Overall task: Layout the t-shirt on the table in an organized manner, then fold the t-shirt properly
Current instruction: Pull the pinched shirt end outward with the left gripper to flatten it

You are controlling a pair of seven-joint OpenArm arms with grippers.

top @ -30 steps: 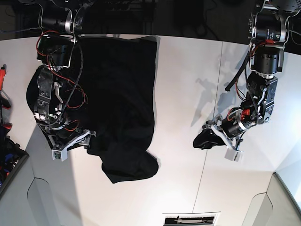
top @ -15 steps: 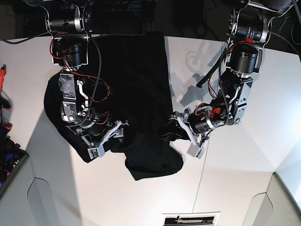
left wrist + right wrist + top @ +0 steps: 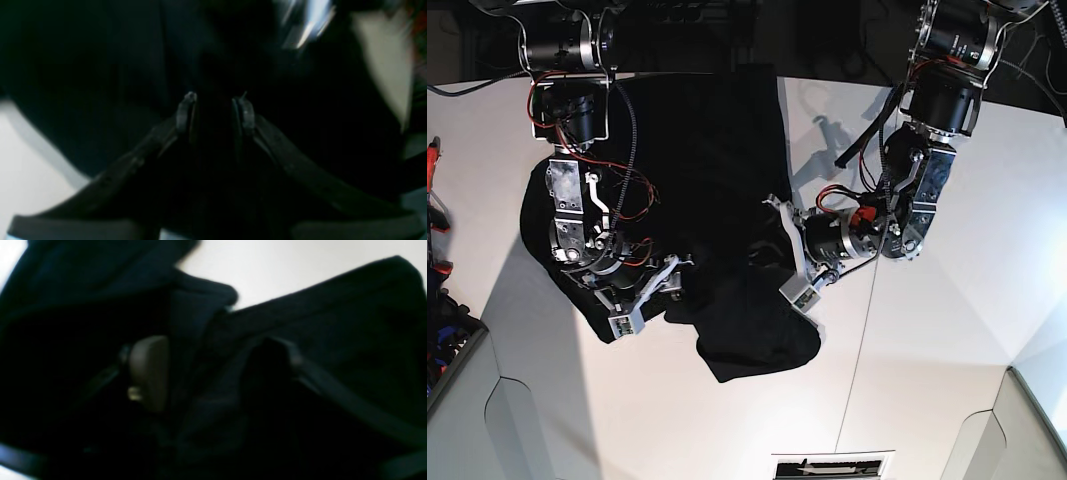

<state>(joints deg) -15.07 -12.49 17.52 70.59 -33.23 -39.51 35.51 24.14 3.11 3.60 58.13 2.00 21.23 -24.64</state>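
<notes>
T-shirt bunched mid-desk. Left claw has moved in from the side, narrowed, not yet pinching cloth. Right claw partly open over folds; grip unclear.

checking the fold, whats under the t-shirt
Around the black t-shirt only the white table shows. Whatever lies beneath its bunched layers is covered and cannot be seen.

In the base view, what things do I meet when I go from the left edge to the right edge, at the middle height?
Bare table → right arm's tool → black t-shirt → left arm's tool → bare table again.
</notes>
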